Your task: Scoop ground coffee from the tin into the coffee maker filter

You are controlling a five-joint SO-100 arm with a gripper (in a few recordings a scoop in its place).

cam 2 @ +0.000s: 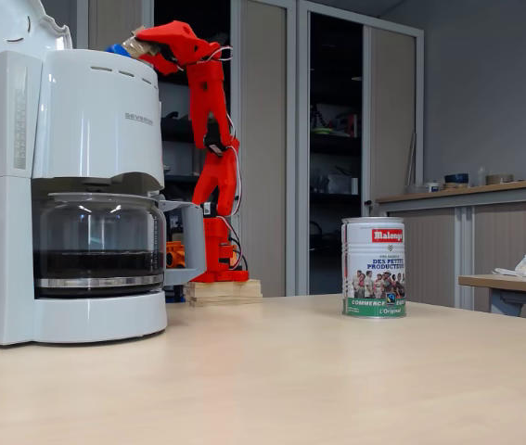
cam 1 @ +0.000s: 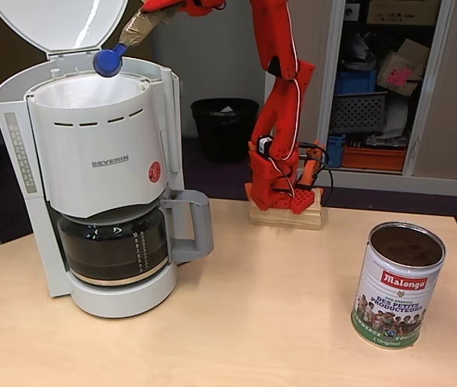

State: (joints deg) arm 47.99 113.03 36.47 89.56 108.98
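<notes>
The red arm's gripper (cam 1: 143, 28) grasps a blue plastic scoop (cam 1: 109, 60) over the white paper-lined coffee maker filter (cam 1: 91, 90), well apart from the cylindrical metal Malongo tin (cam 1: 397, 286).

High front view; low table-level side view

The worktop (cam 1: 260, 322) is a pale wood-grain surface, seen from above in one fixed view and almost at its own level in the other. A white coffee machine (cam 1: 103, 173) stands on it at the left, with a glass jug (cam 1: 114, 246) of dark liquid seated in its base. A tin (cam 1: 397, 284) stands upright and open at the right, well apart from the machine, with dark ground coffee (cam 1: 406, 244) inside. At the back edge, between them, a small wooden block (cam 1: 286, 216) rests on the surface and carries the red arm's base (cam 1: 280, 187).
</notes>
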